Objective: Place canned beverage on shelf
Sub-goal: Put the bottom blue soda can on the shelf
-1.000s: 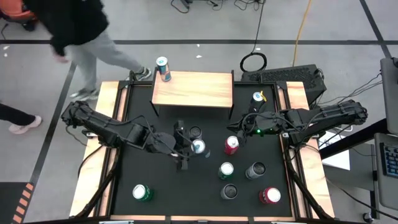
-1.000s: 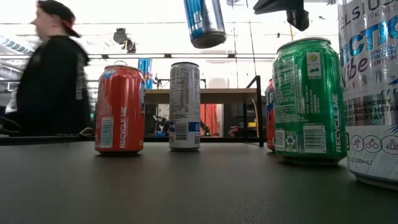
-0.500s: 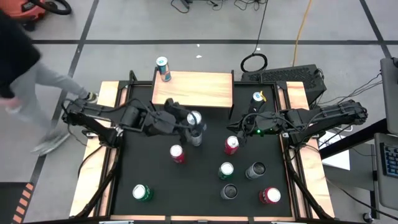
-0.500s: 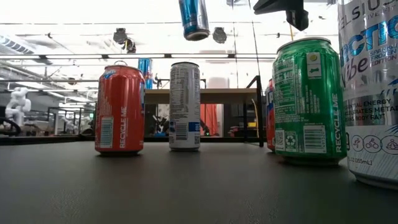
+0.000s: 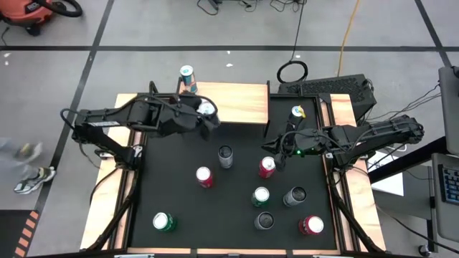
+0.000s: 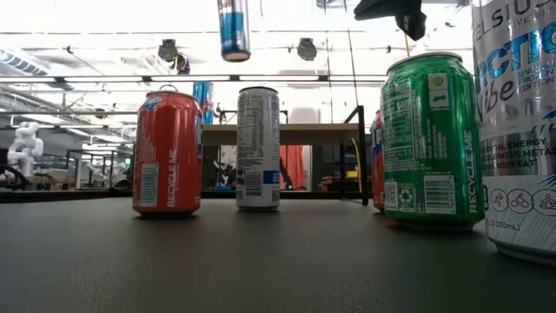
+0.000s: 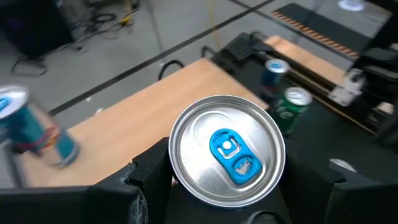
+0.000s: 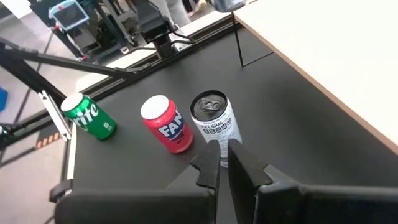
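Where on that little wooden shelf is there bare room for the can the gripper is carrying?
The shelf is bare from its middle to its right end. Its far left corner holds one blue can, and the left gripper holds the carried can above the left part. The tabletop's right half is crowded with cans.

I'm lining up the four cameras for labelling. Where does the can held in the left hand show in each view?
High view: blue-tabbed can in the left hand, over the shelf's near-left edge.
Low view: can hanging at the top, left of centre.
Left wrist view: lid fills the centre, between the dark fingers.
Right wrist view: cannot tell; only a blur at the top edge.
Shared landmark: the light-wood shelf.
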{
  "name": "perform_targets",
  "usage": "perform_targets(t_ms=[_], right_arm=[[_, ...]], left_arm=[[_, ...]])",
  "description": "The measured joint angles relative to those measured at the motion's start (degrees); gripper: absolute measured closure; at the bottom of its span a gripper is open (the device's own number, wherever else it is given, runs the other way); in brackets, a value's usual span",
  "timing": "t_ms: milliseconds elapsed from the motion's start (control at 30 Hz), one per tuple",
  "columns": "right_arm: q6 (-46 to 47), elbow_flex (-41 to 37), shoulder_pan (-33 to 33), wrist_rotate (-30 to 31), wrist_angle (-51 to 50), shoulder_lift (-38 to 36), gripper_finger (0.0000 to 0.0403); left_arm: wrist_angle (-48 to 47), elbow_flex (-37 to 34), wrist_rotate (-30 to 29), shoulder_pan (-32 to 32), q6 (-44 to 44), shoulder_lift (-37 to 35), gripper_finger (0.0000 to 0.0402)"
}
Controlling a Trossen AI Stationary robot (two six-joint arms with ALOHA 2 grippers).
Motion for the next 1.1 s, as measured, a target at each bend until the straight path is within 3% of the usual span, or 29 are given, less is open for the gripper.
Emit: perform_targets(t_ms=[500, 1100], right_arm=[[-5.02, 0.72, -5.61, -6.15, -0.75, -7.72, 0.0390], [-8.87, 0.72, -7.98, -6.19, -8.46, -13.49, 0.0390]], left_arm=[[-15.87, 3.76, 0.56, 10.69, -11.24, 0.00, 0.0169], [-18.46, 3.81, 3.26, 21.90, -12.33, -0.31, 0.0169]])
